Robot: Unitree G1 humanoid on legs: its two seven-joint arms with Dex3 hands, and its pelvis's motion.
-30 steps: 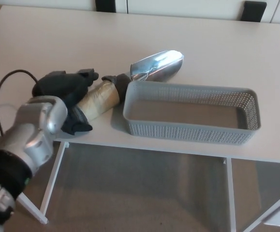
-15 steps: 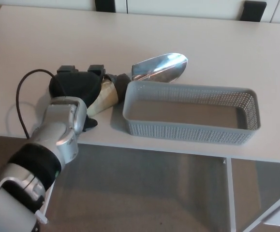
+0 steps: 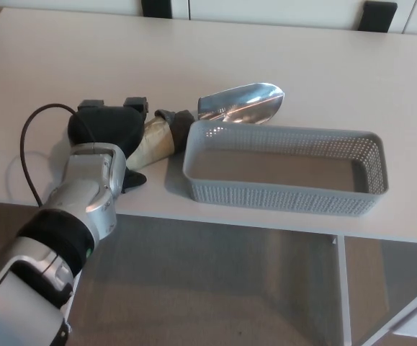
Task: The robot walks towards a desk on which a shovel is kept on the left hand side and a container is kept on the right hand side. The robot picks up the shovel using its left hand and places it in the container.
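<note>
Left hand point(image 3: 111, 128) at centre-left of frame, wrapped over the shovel point(image 3: 215, 115) at its tan handle; fingers look closed round the grip, though the hand's own bulk hides the contact, so how firm the hold is cannot be judged. Shovel lies on the desk point(image 3: 64, 58), handle toward the left, shiny blade pointing upper right and sitting just behind the container point(image 3: 284, 167), close to its far left rim. Container is empty, lower centre-right. Right hand does not show. Step in hand: secure the grasp, then lift. To do it well, I judge the handle should be squeezed fully before any rise, the blade brought clear above the near rim, not dragged across it, then carried right and lowered along the container's long axis so the whole tool fits. Risk: blade catching the mesh wall and shoving the container. Against half a second ago: blade has swung slightly toward lower right; hand sits a little further left on the handle; container unmoved.
</note>
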